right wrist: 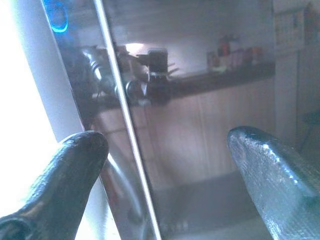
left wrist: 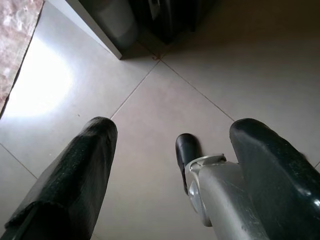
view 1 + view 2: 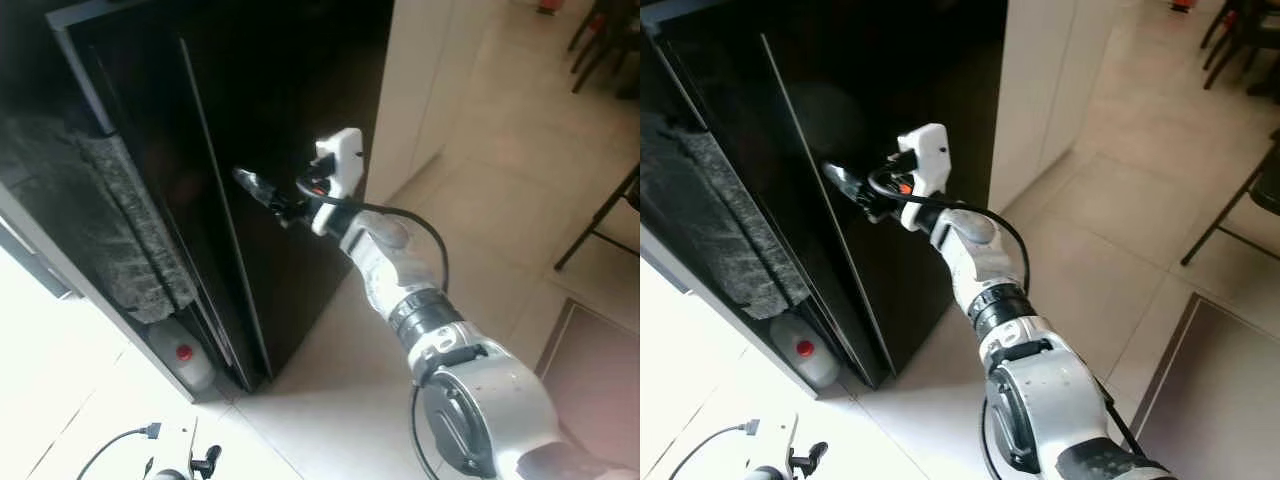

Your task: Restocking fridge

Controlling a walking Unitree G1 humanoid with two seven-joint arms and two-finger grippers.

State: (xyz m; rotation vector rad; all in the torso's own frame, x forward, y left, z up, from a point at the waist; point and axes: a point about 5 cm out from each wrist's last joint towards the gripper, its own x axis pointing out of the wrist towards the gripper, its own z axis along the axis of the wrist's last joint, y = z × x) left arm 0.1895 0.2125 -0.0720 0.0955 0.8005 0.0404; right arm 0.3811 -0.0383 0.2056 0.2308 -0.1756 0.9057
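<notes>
Fridge: black, glossy, upright at the robot's front-left, doors closed, beside a white cabinet.
Right gripper: raised at the fridge door, fingers spread wide with nothing between them, tips at or just short of the door seam; contact cannot be told.
Left gripper: hangs low over the floor, fingers wide apart, holding nothing.
Floor: pale tiles.
Bottle: translucent, red cap, standing low at the fridge's left side; contents cannot be told.

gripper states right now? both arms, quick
Left gripper: open, holding nothing, hanging over the floor tiles.
Right gripper: open, holding nothing, fingers up at the black fridge door.
</notes>
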